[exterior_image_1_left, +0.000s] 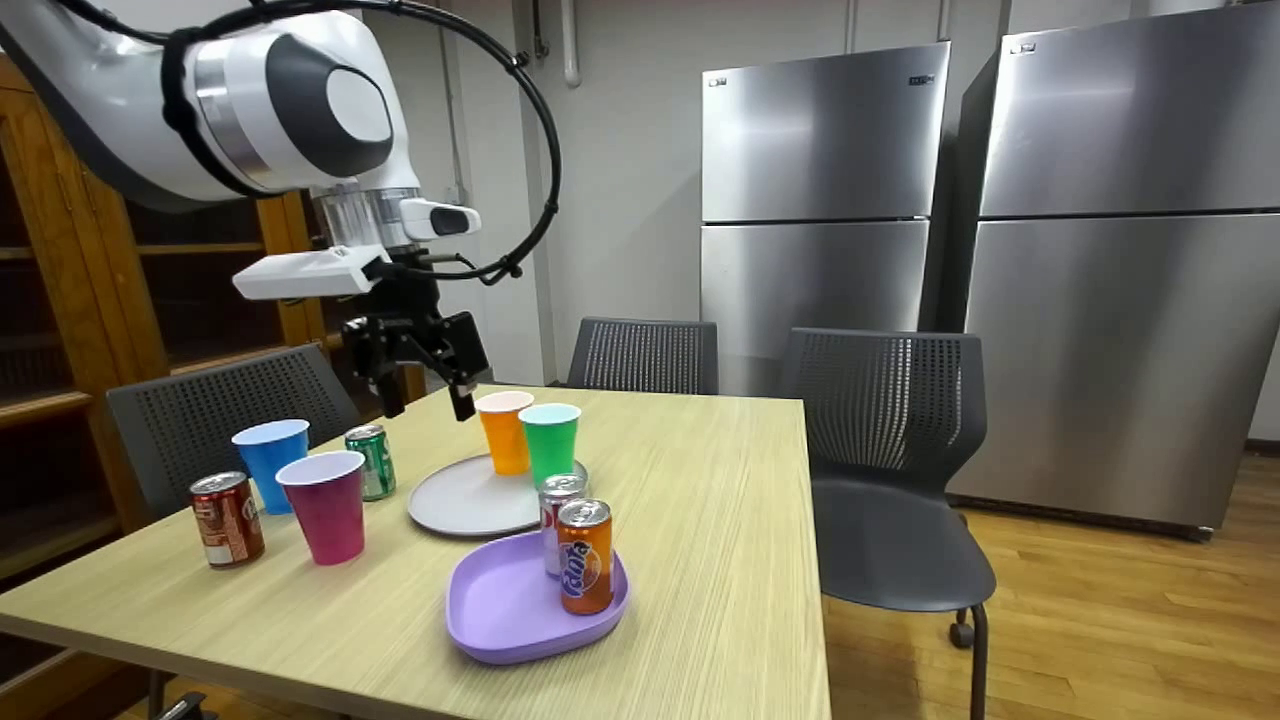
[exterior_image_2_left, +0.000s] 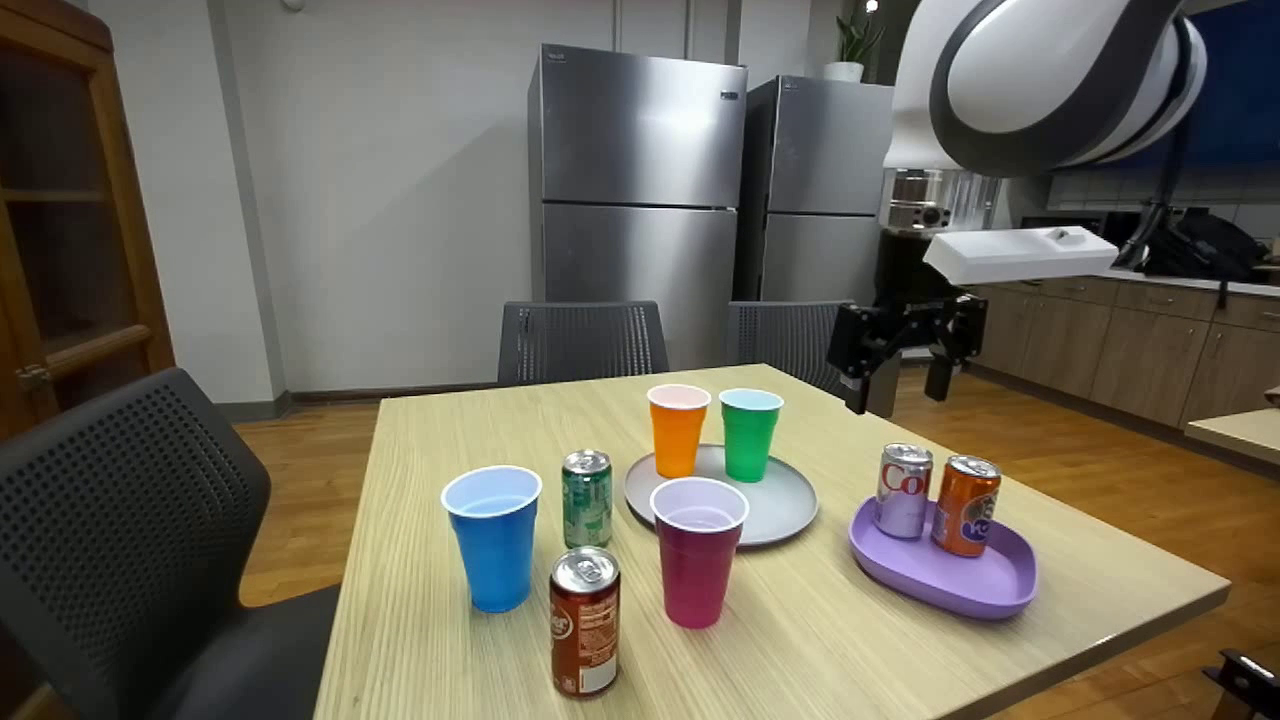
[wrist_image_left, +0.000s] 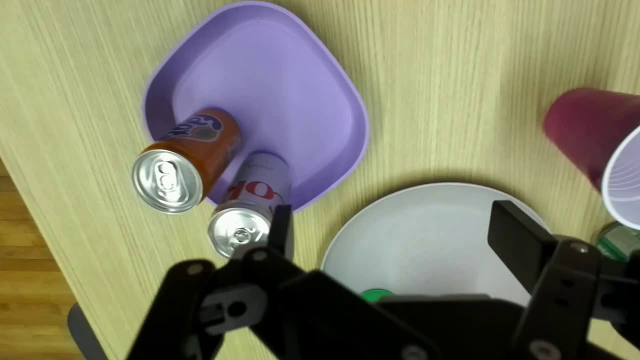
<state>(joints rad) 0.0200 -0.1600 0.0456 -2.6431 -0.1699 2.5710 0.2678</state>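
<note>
My gripper (exterior_image_1_left: 428, 403) is open and empty above the table; it also shows in an exterior view (exterior_image_2_left: 898, 396) and in the wrist view (wrist_image_left: 392, 222). In the wrist view the grey plate (wrist_image_left: 425, 230) lies below its spread fingers. An orange cup (exterior_image_2_left: 678, 440) and a green cup (exterior_image_2_left: 748, 440) stand upright on the plate. A purple tray (wrist_image_left: 295, 100) holds a Fanta can (wrist_image_left: 200, 140) and a silver Coke can (wrist_image_left: 257, 185), both upright. A maroon cup (exterior_image_2_left: 698, 560), blue cup (exterior_image_2_left: 495, 550), green can (exterior_image_2_left: 587, 505) and brown can (exterior_image_2_left: 585, 630) stand on the table.
The wooden table (exterior_image_1_left: 700, 520) has chairs around it, one on the far side (exterior_image_1_left: 645, 355) and one at the side (exterior_image_1_left: 885, 430). Two steel refrigerators (exterior_image_1_left: 815, 270) stand behind. A wooden cabinet (exterior_image_1_left: 110, 300) is beyond the table.
</note>
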